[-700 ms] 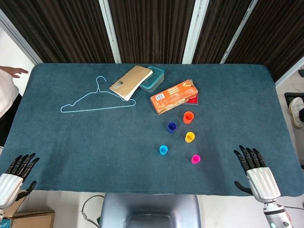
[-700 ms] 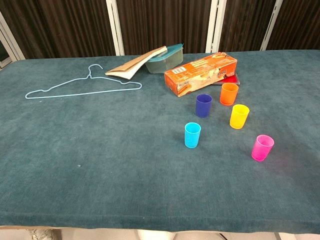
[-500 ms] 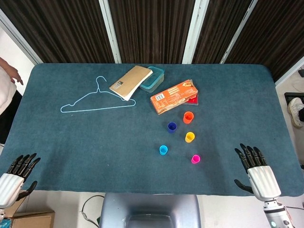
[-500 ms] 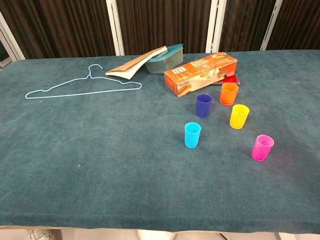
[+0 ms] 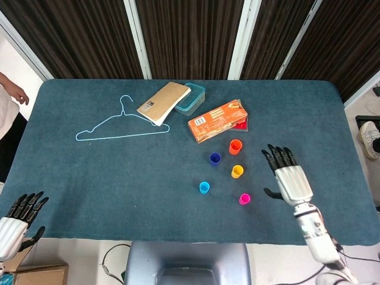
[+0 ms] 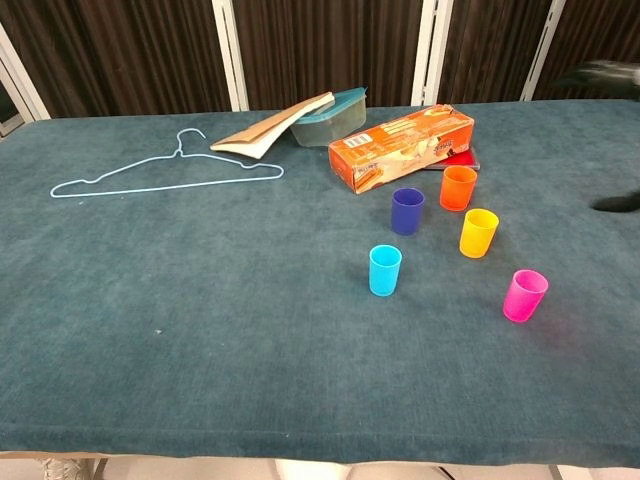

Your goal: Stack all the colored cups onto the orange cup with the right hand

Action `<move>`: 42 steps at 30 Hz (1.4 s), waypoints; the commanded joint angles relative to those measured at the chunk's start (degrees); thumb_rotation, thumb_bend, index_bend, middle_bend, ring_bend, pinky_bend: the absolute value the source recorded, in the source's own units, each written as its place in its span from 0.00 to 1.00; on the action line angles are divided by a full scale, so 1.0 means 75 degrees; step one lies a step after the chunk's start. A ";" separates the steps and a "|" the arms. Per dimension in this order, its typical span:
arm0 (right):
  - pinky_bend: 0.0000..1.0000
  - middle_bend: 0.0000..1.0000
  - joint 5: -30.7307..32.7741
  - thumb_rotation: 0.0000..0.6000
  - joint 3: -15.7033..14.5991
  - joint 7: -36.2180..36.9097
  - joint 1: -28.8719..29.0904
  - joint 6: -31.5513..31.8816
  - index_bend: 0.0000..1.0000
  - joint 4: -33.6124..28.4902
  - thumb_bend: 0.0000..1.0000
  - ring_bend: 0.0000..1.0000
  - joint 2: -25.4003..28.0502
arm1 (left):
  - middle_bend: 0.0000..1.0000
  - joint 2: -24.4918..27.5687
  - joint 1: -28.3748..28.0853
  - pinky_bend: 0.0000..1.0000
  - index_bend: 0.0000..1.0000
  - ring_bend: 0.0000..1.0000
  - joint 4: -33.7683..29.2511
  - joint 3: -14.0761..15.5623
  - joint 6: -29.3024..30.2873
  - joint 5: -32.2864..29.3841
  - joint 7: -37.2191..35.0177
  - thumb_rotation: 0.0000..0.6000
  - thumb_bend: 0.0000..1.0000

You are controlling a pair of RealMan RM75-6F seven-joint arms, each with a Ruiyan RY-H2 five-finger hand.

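Several small cups stand apart on the teal table: the orange cup (image 5: 236, 146) (image 6: 458, 187), a dark blue cup (image 5: 215, 158) (image 6: 407, 210), a yellow cup (image 5: 237, 171) (image 6: 478, 232), a light blue cup (image 5: 204, 187) (image 6: 385, 270) and a pink cup (image 5: 244, 199) (image 6: 525, 295). My right hand (image 5: 289, 176) hovers over the table to the right of the yellow and pink cups, fingers spread, holding nothing; in the chest view only a blurred dark edge of the right hand (image 6: 612, 203) shows. My left hand (image 5: 16, 217) hangs open off the table's near left corner.
An orange carton (image 5: 217, 120) lies just behind the orange cup, over a red object. A brown book (image 5: 164, 102) leans on a teal container (image 5: 193, 97). A light blue wire hanger (image 5: 122, 124) lies at the left. A person's arm (image 5: 12, 95) shows at the far left.
My right hand has moved from the table's near right edge forward and left, over the table toward the cups. The left hand and all the cups stay where they were.
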 commanded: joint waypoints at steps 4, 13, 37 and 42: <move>0.00 0.00 0.2993 1.00 0.0931 -0.2466 0.2230 -0.1393 0.18 0.1053 0.28 0.00 -0.1623 | 0.00 0.0001 0.0008 0.08 0.00 0.00 0.0032 -0.0003 0.0006 -0.0007 -0.0044 1.00 0.39; 0.00 0.00 0.4217 1.00 0.0822 -0.2935 0.3220 -0.1427 0.24 0.2221 0.35 0.00 -0.2727 | 0.00 -0.0011 -0.0015 0.08 0.00 0.00 0.0078 0.0018 -0.0040 0.0014 -0.0083 1.00 0.39; 0.00 0.00 0.5060 1.00 0.0547 -0.2853 0.4004 -0.1199 0.45 0.3461 0.46 0.00 -0.3520 | 0.00 -0.0004 -0.0048 0.08 0.00 0.00 0.0157 0.0002 -0.0132 -0.0038 -0.0273 1.00 0.39; 0.01 0.00 0.5141 1.00 0.0561 -0.2750 0.4113 -0.1262 0.50 0.3726 0.48 0.00 -0.3682 | 0.00 -0.0007 -0.0053 0.08 0.00 0.00 0.0171 -0.0006 -0.0153 -0.0057 -0.0287 1.00 0.39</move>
